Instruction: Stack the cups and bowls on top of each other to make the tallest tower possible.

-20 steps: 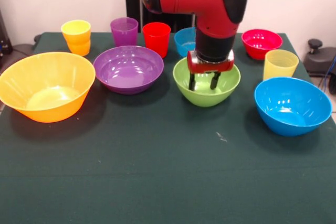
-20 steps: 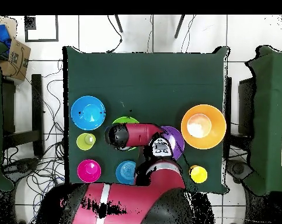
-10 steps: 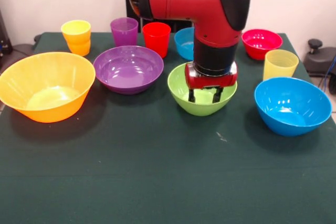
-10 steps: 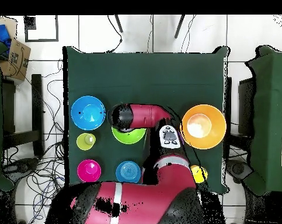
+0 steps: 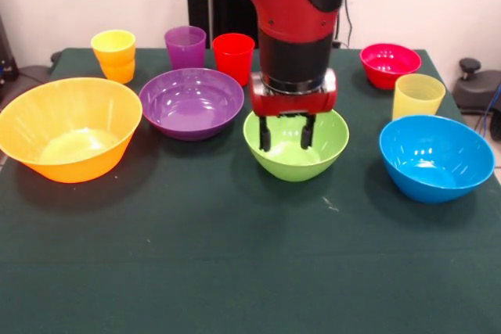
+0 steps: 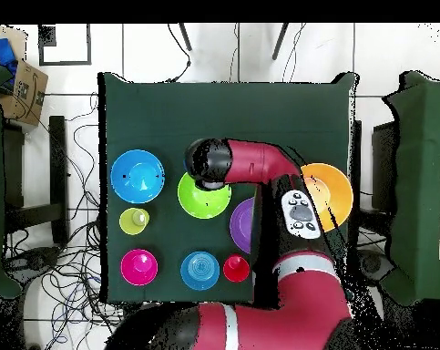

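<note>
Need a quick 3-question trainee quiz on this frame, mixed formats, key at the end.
1. True or false: the gripper has lifted the green bowl off the table.
2. Which large bowl stands farthest from the blue bowl: A purple, B orange, C green?
3. Fill in: the pale yellow cup stands between the blue bowl and the ___ bowl.

Key: 1 false, the bowl rests on the cloth; 2 B; 3 red-pink.
</note>
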You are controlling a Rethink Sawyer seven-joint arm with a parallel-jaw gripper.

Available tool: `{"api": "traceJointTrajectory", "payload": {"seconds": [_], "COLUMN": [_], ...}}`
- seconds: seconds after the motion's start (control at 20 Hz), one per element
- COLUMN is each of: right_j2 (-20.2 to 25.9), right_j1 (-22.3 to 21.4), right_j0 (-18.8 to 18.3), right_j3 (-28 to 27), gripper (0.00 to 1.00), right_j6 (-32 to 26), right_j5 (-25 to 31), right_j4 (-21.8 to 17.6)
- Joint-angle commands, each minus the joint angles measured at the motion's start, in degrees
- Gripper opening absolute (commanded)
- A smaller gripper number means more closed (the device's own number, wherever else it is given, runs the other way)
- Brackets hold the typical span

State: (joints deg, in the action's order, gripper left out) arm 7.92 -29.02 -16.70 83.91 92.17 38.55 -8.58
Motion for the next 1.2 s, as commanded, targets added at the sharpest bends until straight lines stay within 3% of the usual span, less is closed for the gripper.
{"api": "traceJointTrajectory", "payload": {"seconds": [0.05,0.45,0.75,1.2], "right_j2": [7.49,7.37,6.94,5.29], "right_j1": [-3.59,-5.40,-3.87,-3.83], "right_j0": [-0.90,-0.74,0.51,4.64], "right_j3": [-3.03,-0.07,0.48,4.03], "gripper": [1.00,1.00,1.00,1.00], "right_j6": [-6.47,-4.72,-2.81,3.81], "right_j5": [7.58,5.58,2.51,-0.73], "right_j4": [-0.79,-2.08,-3.13,-2.00]}}
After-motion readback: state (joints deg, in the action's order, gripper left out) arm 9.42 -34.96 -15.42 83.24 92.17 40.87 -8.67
